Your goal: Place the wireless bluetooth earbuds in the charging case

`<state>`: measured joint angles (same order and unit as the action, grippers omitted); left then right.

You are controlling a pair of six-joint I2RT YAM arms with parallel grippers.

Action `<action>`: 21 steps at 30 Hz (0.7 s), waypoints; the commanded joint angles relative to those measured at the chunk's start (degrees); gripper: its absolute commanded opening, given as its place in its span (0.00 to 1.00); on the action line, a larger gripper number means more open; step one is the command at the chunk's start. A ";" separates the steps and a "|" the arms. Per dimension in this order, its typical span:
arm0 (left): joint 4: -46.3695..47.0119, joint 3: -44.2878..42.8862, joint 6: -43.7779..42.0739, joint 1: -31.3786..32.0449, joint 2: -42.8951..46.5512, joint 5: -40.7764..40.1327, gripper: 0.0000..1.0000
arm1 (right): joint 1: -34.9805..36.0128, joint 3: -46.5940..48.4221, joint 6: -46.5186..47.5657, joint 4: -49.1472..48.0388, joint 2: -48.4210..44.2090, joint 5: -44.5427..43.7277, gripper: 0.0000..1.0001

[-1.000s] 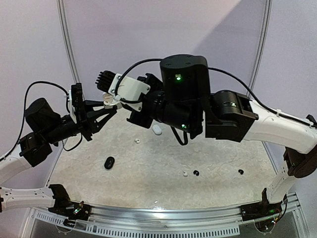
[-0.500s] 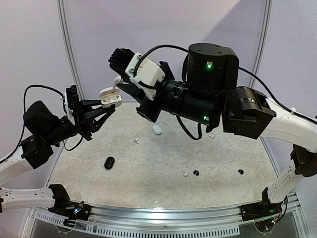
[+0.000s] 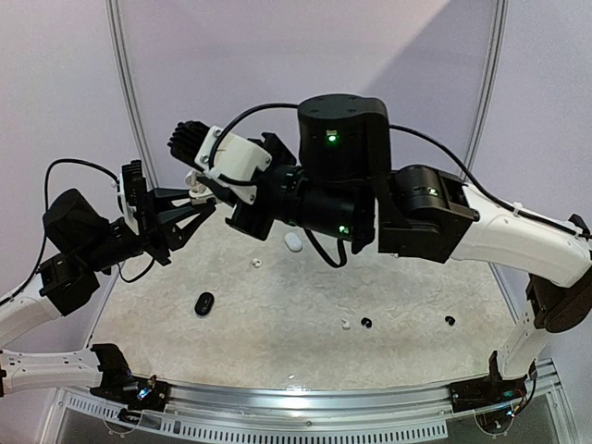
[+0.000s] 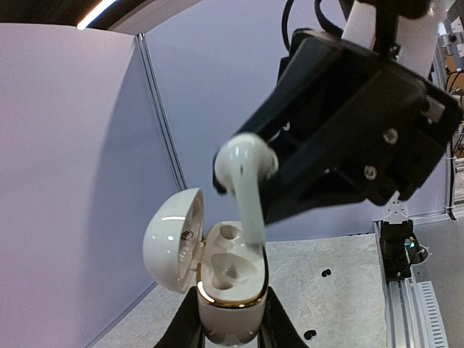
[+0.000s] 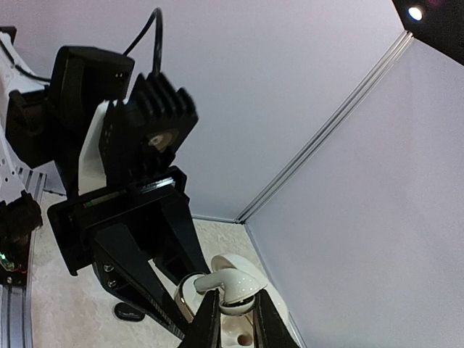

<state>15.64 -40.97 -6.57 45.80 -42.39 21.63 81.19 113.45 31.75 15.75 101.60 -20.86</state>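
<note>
Clearly the job is at an early stage, with the first insertion only half made. The left gripper (image 4: 233, 328) is closed tight on the lower body of a white charging case (image 4: 225, 290), holding it upright in the air above the table (image 3: 277, 351) with its lid (image 4: 172, 239) swung open to one side. The right gripper (image 5: 233, 313) has its fingers nearly together, pinching the rounded head of a white earbud (image 4: 245, 174). The earbud's stem points down and its tip reaches the rim of the case, but it is not seated. From the left wrist view both wells in the case look empty, so I judge that nothing is home yet. Left to do: sink this earbud fully, then fetch its partner. Down on the table lie two small white buds (image 3: 256, 263) (image 3: 345, 325) and two black buds (image 3: 366, 322) (image 3: 450, 320), all well apart from the raised case. A closed white case (image 3: 293, 241) and a black case (image 3: 204, 303) also rest there, apparently waiting their turn.
</note>
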 commanded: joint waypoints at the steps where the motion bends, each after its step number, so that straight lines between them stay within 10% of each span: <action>1: -1.14 -0.59 1.69 0.87 -0.48 -0.06 0.00 | -0.25 2.37 1.68 4.25 2.43 -1.75 0.00; 21: -1.92 -1.37 1.58 0.87 -1.12 -0.36 0.00 | -0.27 3.95 2.61 5.32 3.63 -6.29 0.00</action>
<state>14.24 -40.99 -5.30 45.87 -43.13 21.56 81.19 116.05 33.87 19.73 103.85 -26.37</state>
